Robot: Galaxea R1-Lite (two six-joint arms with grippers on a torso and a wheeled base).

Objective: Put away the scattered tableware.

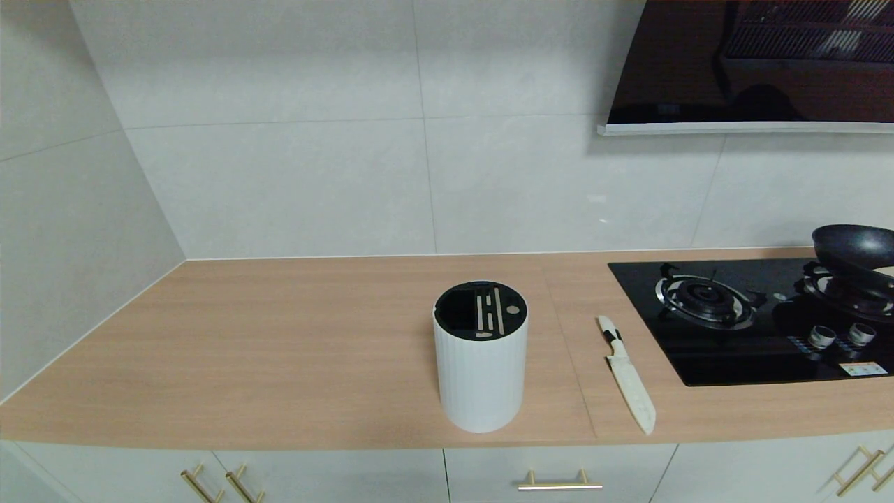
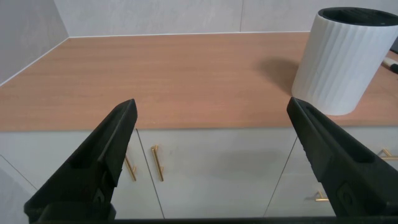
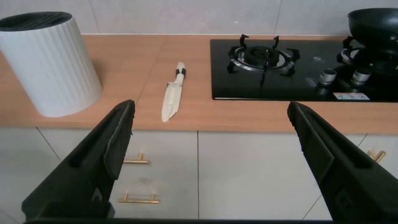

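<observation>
My right gripper (image 3: 210,111) and left gripper (image 2: 211,106) are both hanging with jaws apart, short of the desk (image 1: 279,335). The knife (image 3: 173,93) is lying ahead of the right one, blade seemingly pointing back at it, beside the holder (image 3: 53,62).

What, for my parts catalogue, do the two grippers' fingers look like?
The left gripper and the right gripper look alike: each has two matte black fingers, broad and wedge-shaped, narrowing to blunt tips. No cables or markings are visible.
</observation>
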